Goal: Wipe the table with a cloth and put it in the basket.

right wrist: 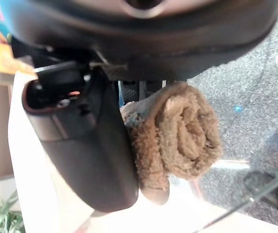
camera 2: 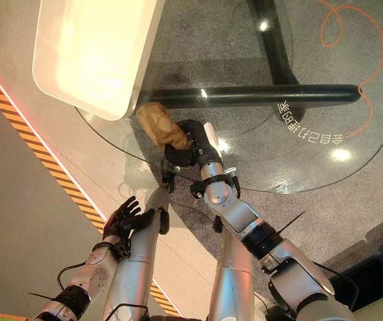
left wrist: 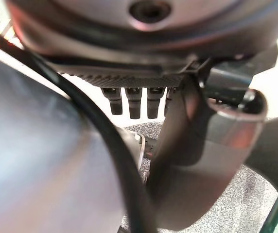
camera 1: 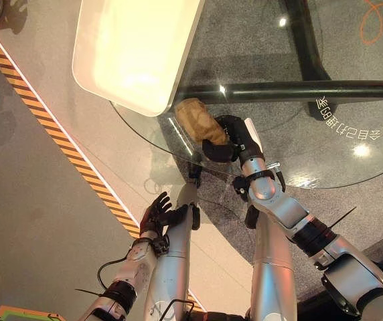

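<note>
Grey speckled floor (camera 1: 37, 200) spreads under everything, crossed by a black-and-yellow hazard stripe (camera 1: 57, 134) with a pale line beside it, running from the upper left toward the bottom centre. Above the floor stands a round glass bench (camera 1: 352, 167), its dark metal frame (camera 1: 298, 90) visible through the top, and a white tray-like basket (camera 1: 138, 47) rests on the glass at its left part, reaching past the rim.

Low at the left, the left hand (camera 1: 157, 212) hangs beside the robot's body, off the bench, its fingers spread and relaxed, with nothing in it; its wrist view shows short straight fingertips (left wrist: 134, 102) pointing away from the palm, over pale floor.

Further right, a tan, fuzzy cloth (camera 1: 201, 120) is held rolled just over the glass just beside the near corner of the basket, near the bench's front edge. The right hand (camera 1: 228, 137) is on the cloth's right end, fingers curled round it; in the right wrist view the roll of cloth (right wrist: 182, 131) sits pinched between the dark thumb (right wrist: 85, 145) and the fingers behind it, with the basket's white surface close by.

Orange looping marks (camera 1: 379, 20) show on the glass top at the far right.
</note>
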### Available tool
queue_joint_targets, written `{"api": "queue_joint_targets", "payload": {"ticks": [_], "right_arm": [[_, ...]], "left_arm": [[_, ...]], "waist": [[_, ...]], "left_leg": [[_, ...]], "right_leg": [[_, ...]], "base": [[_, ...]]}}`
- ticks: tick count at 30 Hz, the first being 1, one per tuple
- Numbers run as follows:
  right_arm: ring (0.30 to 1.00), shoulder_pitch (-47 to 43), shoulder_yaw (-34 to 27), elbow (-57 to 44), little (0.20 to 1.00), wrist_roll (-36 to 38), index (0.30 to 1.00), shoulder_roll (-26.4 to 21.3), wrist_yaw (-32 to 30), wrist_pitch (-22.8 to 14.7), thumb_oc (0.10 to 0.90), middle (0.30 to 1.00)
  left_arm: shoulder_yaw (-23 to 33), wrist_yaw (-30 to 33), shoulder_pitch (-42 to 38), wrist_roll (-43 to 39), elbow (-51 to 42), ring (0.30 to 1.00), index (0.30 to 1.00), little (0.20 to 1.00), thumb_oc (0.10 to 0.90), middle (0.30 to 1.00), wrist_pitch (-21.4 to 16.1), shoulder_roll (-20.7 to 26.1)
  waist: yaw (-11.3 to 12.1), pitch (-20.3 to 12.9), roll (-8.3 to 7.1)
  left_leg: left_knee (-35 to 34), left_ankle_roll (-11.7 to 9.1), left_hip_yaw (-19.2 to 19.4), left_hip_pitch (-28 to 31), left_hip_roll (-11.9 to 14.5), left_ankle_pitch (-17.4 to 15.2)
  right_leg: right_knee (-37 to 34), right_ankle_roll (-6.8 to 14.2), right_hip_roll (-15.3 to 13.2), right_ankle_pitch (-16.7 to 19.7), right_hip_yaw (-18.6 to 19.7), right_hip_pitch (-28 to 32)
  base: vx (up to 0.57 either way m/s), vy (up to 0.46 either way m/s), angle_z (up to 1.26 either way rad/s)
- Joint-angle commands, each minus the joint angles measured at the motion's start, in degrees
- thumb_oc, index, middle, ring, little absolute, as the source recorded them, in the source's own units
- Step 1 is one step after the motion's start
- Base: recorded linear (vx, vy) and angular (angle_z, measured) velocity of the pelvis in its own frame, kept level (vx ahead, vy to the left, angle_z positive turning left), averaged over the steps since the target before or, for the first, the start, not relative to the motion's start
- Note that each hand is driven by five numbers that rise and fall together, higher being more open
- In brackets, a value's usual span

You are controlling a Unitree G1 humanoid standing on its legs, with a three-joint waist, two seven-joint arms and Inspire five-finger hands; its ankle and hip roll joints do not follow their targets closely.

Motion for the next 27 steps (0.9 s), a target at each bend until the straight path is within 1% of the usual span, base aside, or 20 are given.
{"api": "queue_joint_targets", "payload": {"ticks": [1, 9, 14, 18, 19, 23, 25, 27], "right_arm": [[0.3, 0.41, -2.63, -13.25, 0.2, 0.4, 0.3, -0.08, -0.3, -7.7, 0.1, 0.3], [0.3, 2.28, -4.92, -13.96, 0.2, -0.45, 0.3, -0.81, -0.75, -8.07, 0.1, 0.3], [0.3, 3.46, -6.16, -14.76, 0.2, -0.92, 0.3, -1.2, 0.14, -7.83, 0.1, 0.3], [0.3, 4.42, -6.63, -15.44, 0.2, -1.74, 0.3, -1.82, 0.95, -7.44, 0.1, 0.3], [0.3, 4.98, -6.89, -15.64, 0.2, -2.62, 0.3, -1.97, 1.23, -7.21, 0.1, 0.3], [0.3, 6.69, -8.19, -16.12, 0.2, -3.19, 0.3, -2.74, 2.08, -6.87, 0.1, 0.3], [0.3, 7.48, -8.8, -16.06, 0.2, -3.35, 0.3, -3.13, 2.73, -7.17, 0.1, 0.3], [0.3, 8.02, -9.33, -16.28, 0.2, -3.38, 0.3, -3.5, 3.51, -7.22, 0.1, 0.3]], "left_arm": [[-1.74, 1.2, 5.48, 0.44, -1.09, 0.9, 0.9, 0.9, 0.8, 0.9, -0.45, -0.24], [-1.36, 0.61, 5.73, -0.57, -2.26, 0.9, 0.9, 0.9, 0.8, 0.9, -1.56, 0.3], [-0.95, 0.34, 5.99, -1.0, -1.85, 0.9, 0.9, 0.9, 0.8, 0.9, -2.08, 0.19], [-0.2, -0.9, 6.53, -5.08, -2.33, 0.9, 0.9, 0.9, 0.8, 0.9, -3.53, 0.14], [0.48, -1.65, 6.96, -7.66, -3.04, 0.9, 0.9, 0.9, 0.8, 0.9, -4.27, 0.11], [2.59, -4.73, 8.11, -13.55, -6.15, 0.9, 0.9, 0.9, 0.8, 0.9, -4.94, 0.74], [3.64, -6.47, 8.99, -15.62, -7.43, 0.9, 0.9, 0.9, 0.8, 0.9, -4.86, 0.93], [4.05, -7.45, 9.63, -15.69, -8.77, 0.9, 0.9, 0.9, 0.8, 0.9, -5.02, 1.52]], "waist": [[-0.76, -0.93, -0.39], [-1.19, -0.93, -0.48], [-1.56, -0.93, -1.07], [-1.68, -0.93, -1.29], [-1.65, -0.93, -1.37], [-1.4, -0.93, -1.5], [-1.31, -0.93, -1.44], [-1.34, -0.93, -1.46]], "left_leg": [[10.03, 0.92, 6.18, 0.86, -1.64, -13.09], [9.31, 0.91, 6.24, 1.88, -1.43, -12.94], [8.49, 0.75, 6.39, 3.29, -1.25, -12.61], [8.11, 0.69, 6.3, 4.4, -1.24, -12.57], [7.81, 0.69, 6.31, 5.16, -1.17, -12.62], [6.97, 0.73, 6.23, 7.65, -1.17, -12.59], [6.64, 0.73, 6.02, 8.91, -1.26, -12.65], [6.49, 0.66, 5.89, 9.79, -1.28, -12.58]], "right_leg": [[-10.77, 3.24, 2.57, 7.48, -0.56, 0.33], [-11.05, 3.06, 2.8, 7.39, -0.74, 1.19], [-11.36, 2.81, 3.19, 7.14, -1.08, 2.75], [-11.42, 2.68, 3.33, 6.85, -1.13, 3.91], [-11.38, 2.7, 3.3, 6.62, -1.26, 4.59], [-11.72, 2.7, 3.19, 6.07, -1.88, 7.24], [-12.03, 2.68, 3.11, 5.83, -2.07, 8.59], [-12.11, 2.53, 3.13, 5.66, -2.17, 9.54]], "base": [[-0.01, -0.038, 0.0], [-0.01, -0.016, 0.0], [-0.02, -0.03, -0.01], [-0.01, -0.022, -0.02], [-0.01, -0.054, -0.01], [-0.02, -0.07, 0.0], [-0.02, -0.04, 0.01], [-0.04, -0.014, 0.01]]}}
